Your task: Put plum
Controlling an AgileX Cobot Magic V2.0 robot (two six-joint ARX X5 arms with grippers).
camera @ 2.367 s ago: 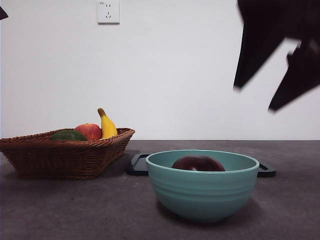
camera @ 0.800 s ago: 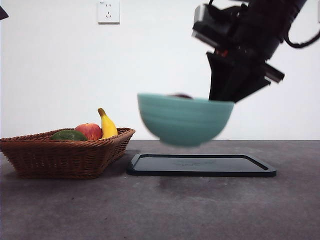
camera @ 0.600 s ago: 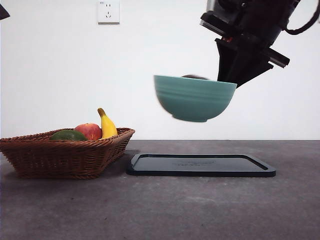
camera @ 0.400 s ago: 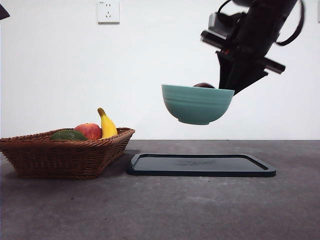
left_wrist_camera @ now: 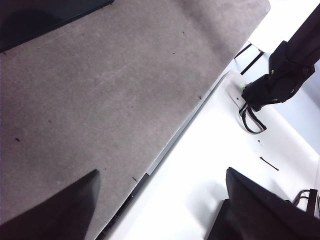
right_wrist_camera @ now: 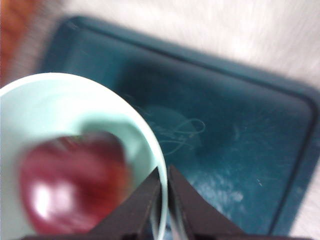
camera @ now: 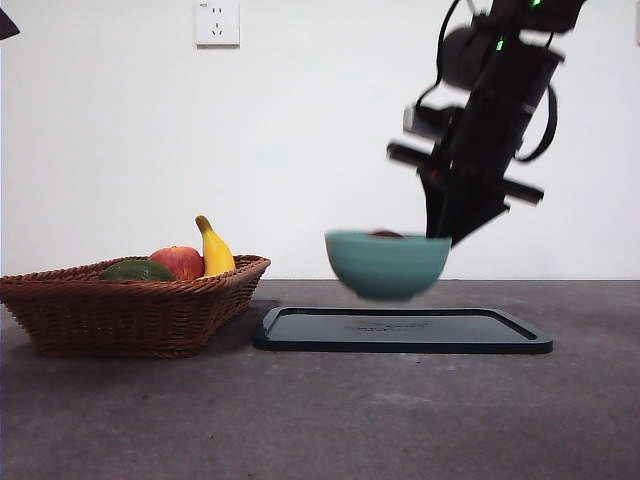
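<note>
The right pincer (camera: 440, 238) is clamped on the rim of the bowl (camera: 387, 264), plum (right_wrist_camera: 70, 182) inside, just above the tray (camera: 400, 330). Step in hand: lowering. Next, set it level, then release. Left pincer (left_wrist_camera: 160, 210) waits, jaws apart.

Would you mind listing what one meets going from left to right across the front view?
Wicker basket with green fruit, apple, banana → black tray → teal bowl holding the plum → right gripper.

Glossy plum (right_wrist_camera: 70, 185) in a smooth glazed bowl (camera: 387, 264); woven wicker basket (camera: 130, 305); matt grey tabletop (camera: 320, 410).
</note>
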